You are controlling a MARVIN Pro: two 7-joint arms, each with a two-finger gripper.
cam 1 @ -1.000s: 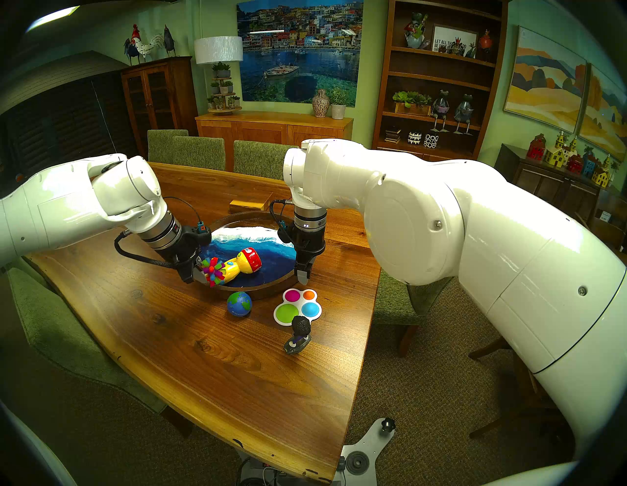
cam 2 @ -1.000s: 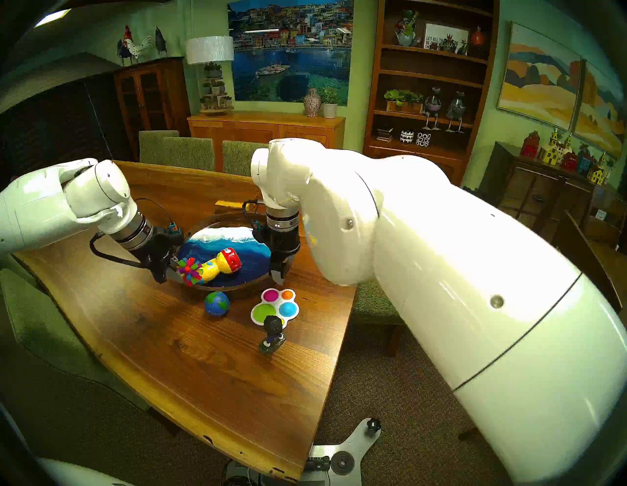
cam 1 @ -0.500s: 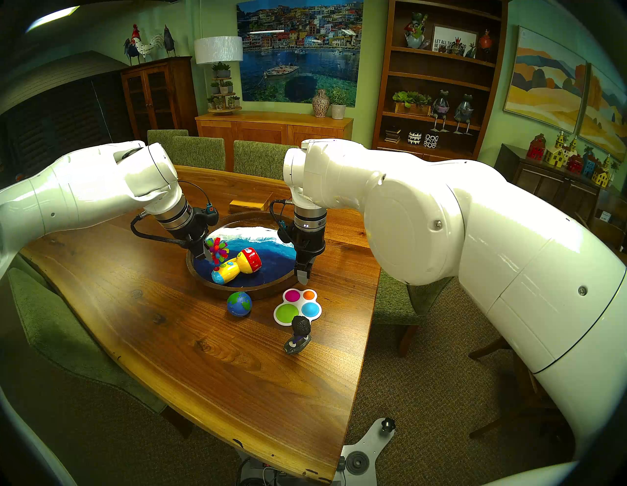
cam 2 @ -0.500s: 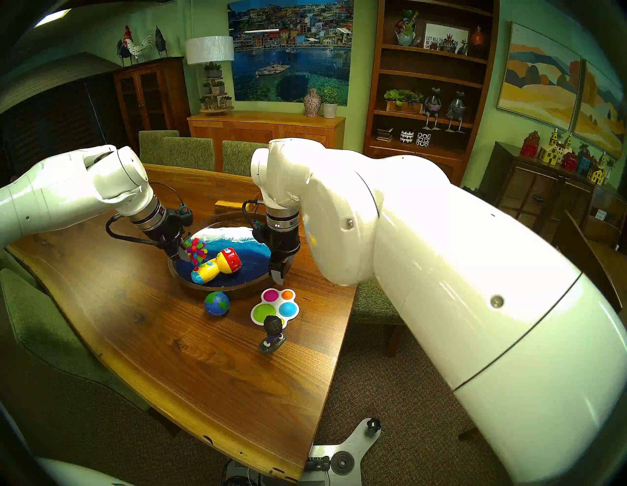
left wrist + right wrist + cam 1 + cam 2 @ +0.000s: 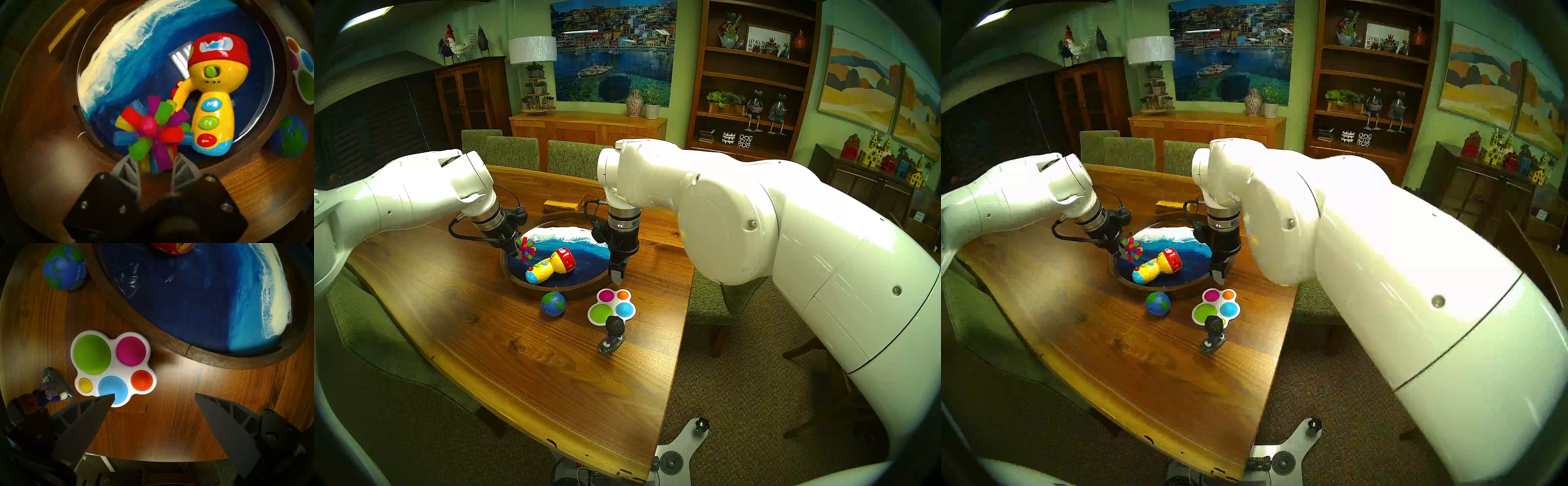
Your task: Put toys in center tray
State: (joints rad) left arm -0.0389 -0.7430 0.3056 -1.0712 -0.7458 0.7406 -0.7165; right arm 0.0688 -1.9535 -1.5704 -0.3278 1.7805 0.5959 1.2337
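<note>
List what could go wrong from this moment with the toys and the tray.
1. The left pincer grips the spiky ball only by its soft spikes; it might slip early.
2. Released here, the ball could bounce off the flashlight or roll toward the tray rim.
3. The open right pincer hangs near the popper and figurine; descending may tip the figurine.

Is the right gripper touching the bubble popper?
Apart. In the right wrist view the open right gripper hangs above the table, and the popper lies flat below it, untouched.
</note>
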